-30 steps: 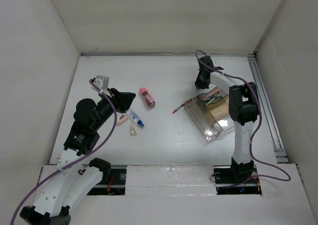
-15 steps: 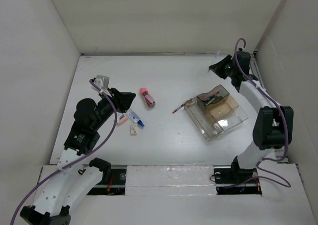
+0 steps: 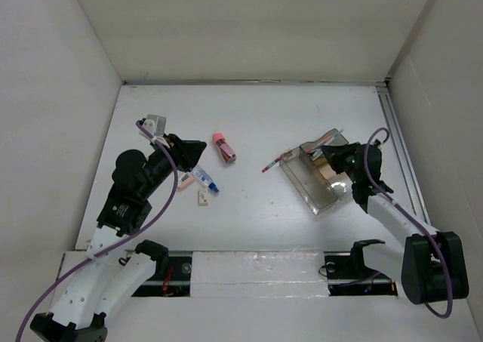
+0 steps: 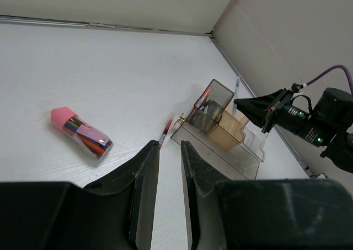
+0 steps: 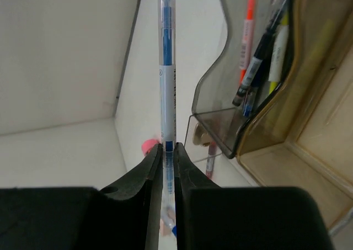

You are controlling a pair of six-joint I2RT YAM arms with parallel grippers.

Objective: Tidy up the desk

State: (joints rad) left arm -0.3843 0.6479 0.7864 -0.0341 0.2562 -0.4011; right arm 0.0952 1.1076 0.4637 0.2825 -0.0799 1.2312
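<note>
Blue pen [image 5: 167, 68] in right fingers [image 5: 148, 178], now back over clear tray [image 3: 302, 182]

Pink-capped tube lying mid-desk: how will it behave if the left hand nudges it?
Pink-capped tube looks round and lies on its side, so it likely rolls when pushed across its axis. Clear smooth wall probably slips in a light pinch.

Flat white matte desk [image 3: 256, 115] (metal rail [image 3: 404, 161] along its right edge) between plain white walls [image 3: 249, 25].
</note>
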